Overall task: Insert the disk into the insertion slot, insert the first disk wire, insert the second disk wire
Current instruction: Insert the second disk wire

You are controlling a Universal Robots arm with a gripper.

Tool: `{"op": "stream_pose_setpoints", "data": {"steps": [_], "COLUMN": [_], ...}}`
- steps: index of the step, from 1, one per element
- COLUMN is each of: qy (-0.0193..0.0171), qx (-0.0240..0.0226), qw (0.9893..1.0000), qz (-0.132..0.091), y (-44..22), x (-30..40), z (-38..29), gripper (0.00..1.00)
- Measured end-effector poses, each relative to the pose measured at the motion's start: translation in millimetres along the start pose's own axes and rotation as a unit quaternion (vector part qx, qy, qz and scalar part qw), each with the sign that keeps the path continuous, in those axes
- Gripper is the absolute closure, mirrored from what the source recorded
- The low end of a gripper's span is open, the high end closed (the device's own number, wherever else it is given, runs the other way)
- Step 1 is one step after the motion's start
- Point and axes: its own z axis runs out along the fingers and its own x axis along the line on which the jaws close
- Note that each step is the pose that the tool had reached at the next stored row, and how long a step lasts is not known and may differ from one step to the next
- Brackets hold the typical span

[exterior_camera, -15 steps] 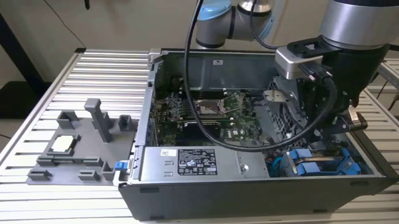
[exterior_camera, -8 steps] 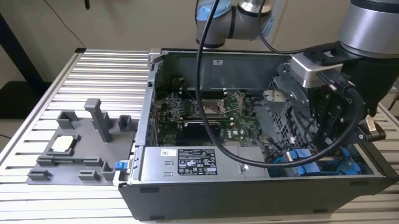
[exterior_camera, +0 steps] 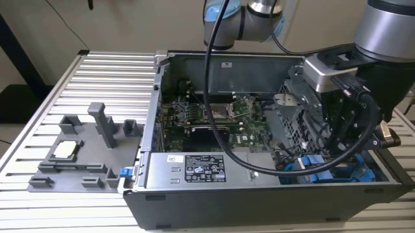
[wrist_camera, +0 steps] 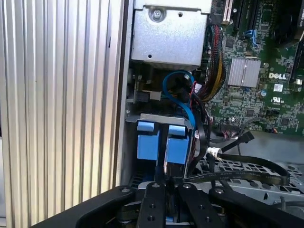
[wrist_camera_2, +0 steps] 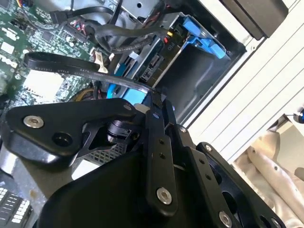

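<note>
Black claw (wrist_camera_2: 153, 104) of mine sits closest in both wrist views, its tips drawn narrow and pinched on the end of a flat black wire (wrist_camera_2: 85, 71). The rest of the wire loops away over the circuit board (exterior_camera: 214, 116).

From the exterior view's left to its right:
- A grey plastic tray (exterior_camera: 71, 155) stands on the ribbed table (exterior_camera: 97, 73).
- The open computer case follows, with a silver labelled power box (exterior_camera: 194, 170) along its near edge.
- My arm reaches down into the drive cage (exterior_camera: 295, 121) at the exterior view's right.

The disk (wrist_camera_2: 151, 64) already sits in its slot (wrist_camera: 159, 117), clipped in a blue frame (wrist_camera: 148, 140). It lies just beyond my fingertips and is not touching them.

I judge the disk step done and a wire step in hand. I cannot tell whether this is the first or the second wire.

This step calls for squaring the wire's plug to the socket on the disk's end. It then needs a straight push along the socket's line, with no twist.

The disk's socket end faces out of the slot toward my claw. Its long axis appears to run from that end deeper into the cage.
</note>
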Motion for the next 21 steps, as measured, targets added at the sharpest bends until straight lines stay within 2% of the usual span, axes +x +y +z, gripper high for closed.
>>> {"op": "stream_pose_setpoints", "data": {"steps": [1,2,3,9,13,16,21], "qy": [-0.0051,-0.0067,-0.0070,-0.0108,-0.0131,-0.0147,-0.0179], "qx": [0.0004,0.0002,-0.0023,-0.0418,-0.0638,-0.0782,-0.0947], "qw": [1.0000,1.0000,1.0000,0.9991,0.9979,0.9968,0.9953], "qz": [0.002,0.002,0.002,0.000,-0.001,-0.002,-0.003], "y": [0.0,-0.4,-1.6,-16.1,-26.5,-33.7,-44.2], "x": [0.0,0.1,0.3,1.8,2.9,4.2,7.2], "z": [0.1,0.3,0.5,2.3,3.6,4.5,5.9], "gripper": [0.84,0.84,0.84,0.84,0.84,0.84,0.84]}}
